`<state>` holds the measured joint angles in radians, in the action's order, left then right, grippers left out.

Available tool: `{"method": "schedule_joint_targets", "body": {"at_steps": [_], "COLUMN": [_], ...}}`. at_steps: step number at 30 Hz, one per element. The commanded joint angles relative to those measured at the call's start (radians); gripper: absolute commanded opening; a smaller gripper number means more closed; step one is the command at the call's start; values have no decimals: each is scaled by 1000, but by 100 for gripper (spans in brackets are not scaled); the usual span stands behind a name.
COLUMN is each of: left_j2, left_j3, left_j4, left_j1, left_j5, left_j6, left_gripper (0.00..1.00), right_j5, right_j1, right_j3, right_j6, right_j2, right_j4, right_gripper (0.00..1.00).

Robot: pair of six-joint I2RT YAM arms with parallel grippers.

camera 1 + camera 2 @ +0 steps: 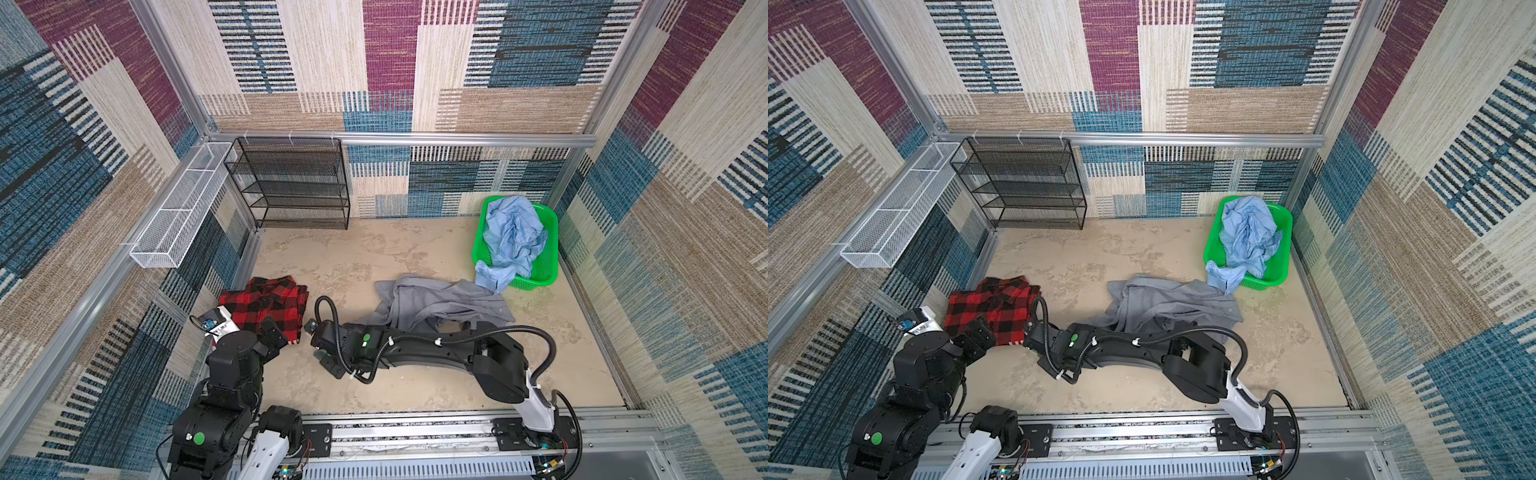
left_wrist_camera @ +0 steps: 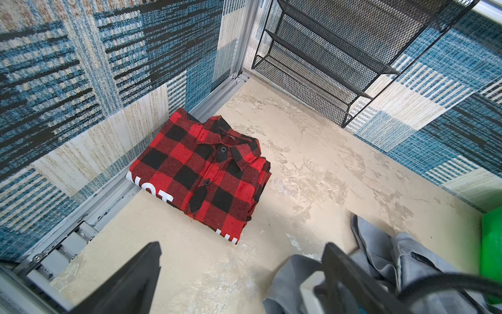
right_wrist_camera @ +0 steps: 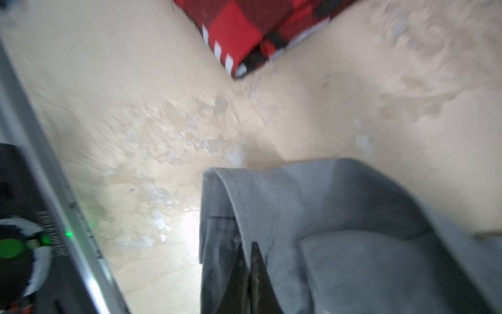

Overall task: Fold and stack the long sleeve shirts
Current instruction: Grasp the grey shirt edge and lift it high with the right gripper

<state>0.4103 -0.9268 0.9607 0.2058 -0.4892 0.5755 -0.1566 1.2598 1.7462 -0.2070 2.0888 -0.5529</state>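
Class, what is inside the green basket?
A crumpled light blue shirt fills the green basket, with one end spilling over its near rim. The shirt covers most of the basket's floor, so anything lying underneath it cannot be seen.

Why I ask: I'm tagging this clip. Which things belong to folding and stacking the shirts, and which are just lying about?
Part of the job:
- grey shirt, pinched in the right fingers
- plaid shirt, already folded
- light blue shirt, crumpled

Just lying about:
- green basket
- black mesh rack
- white wire tray
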Motion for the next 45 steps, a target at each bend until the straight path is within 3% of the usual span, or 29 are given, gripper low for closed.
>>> {"method": "schedule_joint_targets", "body": {"at_steps": [1, 6, 10, 14, 17, 24, 28, 31, 35, 37, 40, 45], "left_j2": [-4, -6, -6, 0, 31, 88, 136, 150, 229, 291, 358, 306], "left_j3": [-1, 12, 22, 58, 82, 115, 178, 233, 272, 286, 292, 425], "left_j4": [-22, -97, -157, -244, -299, -359, -459, -553, -644, -676, -683, -804], "left_j1": [0, 0, 1, 3, 3, 23, 81, 192, 418, 557, 737, 770], "left_j5": [49, 234, 417, 617, 748, 839, 896, 862, 727, 618, 333, 117], "left_j6": [-29, -100, -136, -147, -139, -115, -37, -15, -55, -101, -151, -131], "left_gripper": [95, 89, 83, 85, 89, 89, 90, 90, 92, 93, 93, 93], "right_j5": [3, 21, -107, -217, -278, -466, -473, -470, -459, -459, -444, -420], "right_j1": [-43, -107, -124, -149, -157, -159, -159, -159, -159, -159, -158, -158], "right_j3": [72, 297, 575, 800, 784, 577, 526, 543, 559, 562, 565, 570], "right_j6": [11, 38, 63, 71, 91, 121, 101, 97, 95, 97, 96, 98], "right_j2": [-150, -291, -295, -330, -437, -687, -752, -759, -763, -766, -773, -794], "right_j4": [-1, -88, -247, -296, -212, -29, -3, -28, -53, -60, -72, -87], "right_gripper": [0, 0, 0, 0, 0, 0, 0, 0, 0, 0, 0, 0]}}
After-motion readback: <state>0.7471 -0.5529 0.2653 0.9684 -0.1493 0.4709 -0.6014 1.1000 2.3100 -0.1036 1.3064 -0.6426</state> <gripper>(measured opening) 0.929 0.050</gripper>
